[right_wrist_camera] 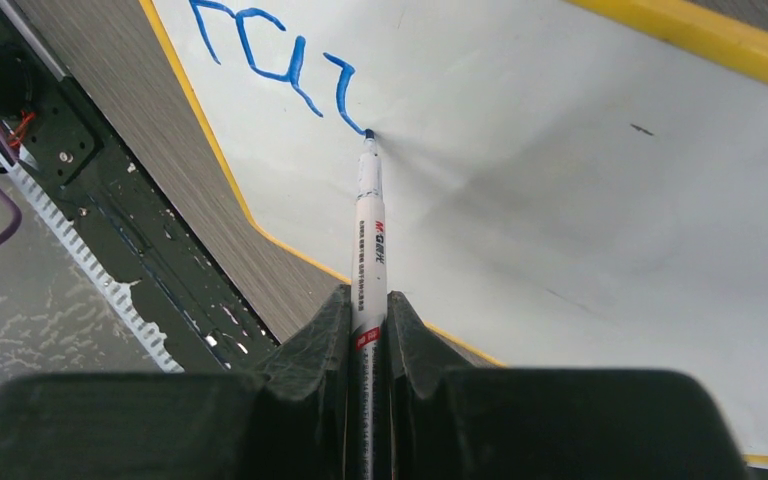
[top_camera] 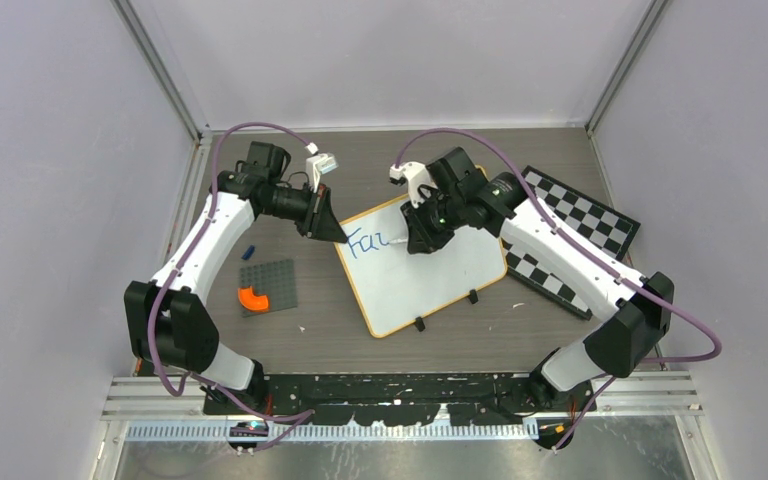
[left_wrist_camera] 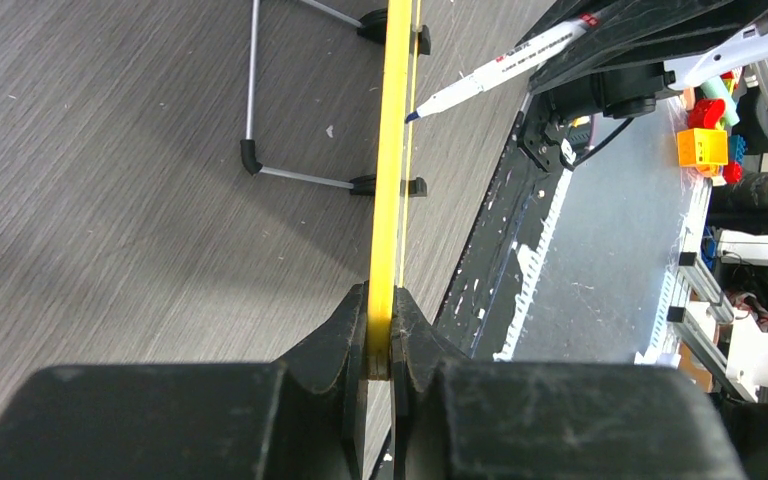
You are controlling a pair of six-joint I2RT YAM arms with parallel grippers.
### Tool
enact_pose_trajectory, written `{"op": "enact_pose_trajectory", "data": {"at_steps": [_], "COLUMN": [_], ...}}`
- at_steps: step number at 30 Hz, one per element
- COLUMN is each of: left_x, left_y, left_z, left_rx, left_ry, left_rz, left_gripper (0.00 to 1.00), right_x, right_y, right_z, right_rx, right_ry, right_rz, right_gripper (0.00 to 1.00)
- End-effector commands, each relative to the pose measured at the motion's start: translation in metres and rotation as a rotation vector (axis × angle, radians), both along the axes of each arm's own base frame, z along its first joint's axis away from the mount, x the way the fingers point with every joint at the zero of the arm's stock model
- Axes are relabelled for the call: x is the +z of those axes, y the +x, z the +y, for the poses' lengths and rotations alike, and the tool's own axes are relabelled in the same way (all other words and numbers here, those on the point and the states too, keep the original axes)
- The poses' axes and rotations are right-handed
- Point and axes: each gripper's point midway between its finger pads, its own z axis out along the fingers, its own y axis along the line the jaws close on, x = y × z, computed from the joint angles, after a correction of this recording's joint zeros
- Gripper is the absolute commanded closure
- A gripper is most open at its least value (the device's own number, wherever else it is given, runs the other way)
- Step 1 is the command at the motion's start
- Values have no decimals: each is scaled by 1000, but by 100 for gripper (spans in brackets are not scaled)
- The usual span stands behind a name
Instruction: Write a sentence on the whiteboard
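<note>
Whiteboard point(top_camera: 430, 275) is noted at the centre of the overhead frame, set askew on the table point(top_camera: 360, 345). Its right corner reaches the checkered board point(top_camera: 585, 220); whether it overlaps or only lies just beside cannot be told. Blue lettering point(top_camera: 367, 243) is seen near its upper left corner.

Left fingers point(left_wrist_camera: 345, 345) are closed on the yellow frame point(left_wrist_camera: 392, 150), pinching the board's edge at that upper left corner. Right fingers point(right_wrist_camera: 320, 335) are clamped on a marker point(right_wrist_camera: 371, 230), whose tip is touching the white face at the end of the last blue stroke.

Handling, as judged:
- The board is taken to be light, thin and stiff, with a slick face.
- It is propped on a wire leg point(left_wrist_camera: 252, 150) and black clip feet point(top_camera: 420, 323), so sliding or rocking under pen pressure is to be expected unless it is braced.
- The frame edge is judged the proper place for a hold, since the face would be smudged.
- The marker is slim and smooth. A mid-barrel hold with light pressure is advised, lest the barrel be pushed back through the fingers.
</note>
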Motion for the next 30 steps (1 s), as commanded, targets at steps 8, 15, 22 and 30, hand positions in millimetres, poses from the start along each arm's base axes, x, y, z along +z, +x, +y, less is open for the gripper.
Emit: {"op": "enact_pose_trajectory", "data": {"at_steps": [8,15,22,30], "left_x": [-6,-5,-5,-6], "left_y": [-17,-19,-19,-19], "left_z": [-8,-7,-7,-7], "left_rx": [-58,-59,-59,-59], "left_ry": [26,28,32,32], "left_rz": [22,16,14,18], "left_gripper": [100,100,100,100], "right_x": [51,54,45,34], "right_y": [17,25,25,19], "right_z": [15,25,27,17], "right_rx": [-13,-12,-6,-11], "right_ry": [110,131,116,81], "right_rz": [-110,-112,-97,-90], "right_gripper": [100,100,100,100]}}
